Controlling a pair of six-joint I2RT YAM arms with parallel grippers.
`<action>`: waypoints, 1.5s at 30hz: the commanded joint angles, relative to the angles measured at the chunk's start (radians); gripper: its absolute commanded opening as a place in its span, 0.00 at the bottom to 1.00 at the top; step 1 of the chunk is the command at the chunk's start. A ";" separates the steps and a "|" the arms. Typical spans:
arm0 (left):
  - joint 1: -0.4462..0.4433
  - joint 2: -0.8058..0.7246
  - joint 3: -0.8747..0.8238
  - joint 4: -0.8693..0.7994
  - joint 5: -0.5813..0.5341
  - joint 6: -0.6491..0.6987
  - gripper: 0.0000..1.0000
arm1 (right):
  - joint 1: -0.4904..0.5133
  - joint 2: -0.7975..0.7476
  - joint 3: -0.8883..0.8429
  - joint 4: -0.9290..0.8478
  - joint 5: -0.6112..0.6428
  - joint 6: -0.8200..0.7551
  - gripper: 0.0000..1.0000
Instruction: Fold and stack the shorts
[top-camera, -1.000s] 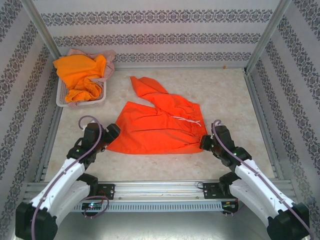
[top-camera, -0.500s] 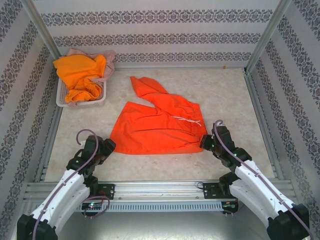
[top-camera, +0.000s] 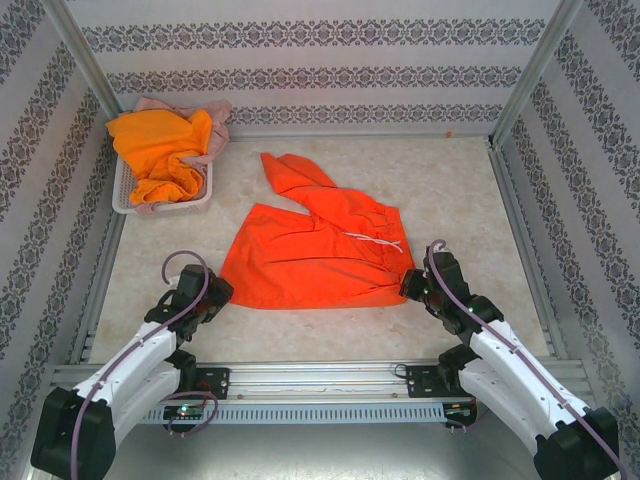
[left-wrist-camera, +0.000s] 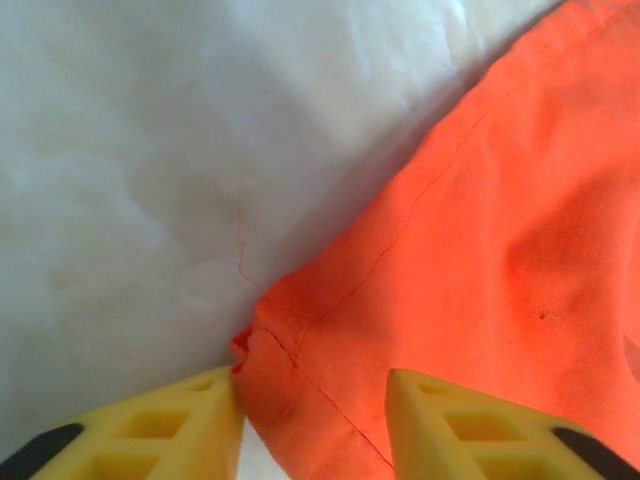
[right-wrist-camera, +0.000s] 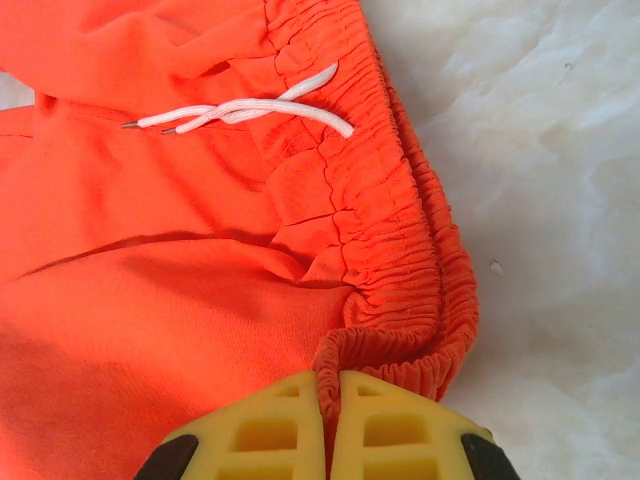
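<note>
Shorts (top-camera: 315, 255), red-orange, lie flat; right claw (right-wrist-camera: 328, 385) pinches the gathered waistband (right-wrist-camera: 400, 250), left claw (left-wrist-camera: 312, 385) gapes astride a hem corner.

Lab rig: aluminium frame (top-camera: 320, 372), patterned wall panels (top-camera: 300, 35)

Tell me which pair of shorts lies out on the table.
The red-orange shorts, spread on the table; the bright orange shorts and the pink shorts are heaped in the white basket.

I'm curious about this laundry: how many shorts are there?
3: red-orange pair spread on the table; bright orange pair in the white basket; pink pair beneath it. More may be hidden.
</note>
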 joint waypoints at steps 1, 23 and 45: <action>0.006 0.034 -0.014 0.105 -0.007 0.009 0.35 | -0.013 0.002 -0.010 0.018 0.016 0.012 0.01; 0.166 0.735 1.086 0.060 0.084 0.345 0.00 | -0.224 0.856 1.086 0.007 -0.278 -0.175 0.00; 0.171 0.340 1.261 0.085 0.108 0.609 0.00 | -0.451 0.681 1.143 0.197 -0.487 -0.298 0.00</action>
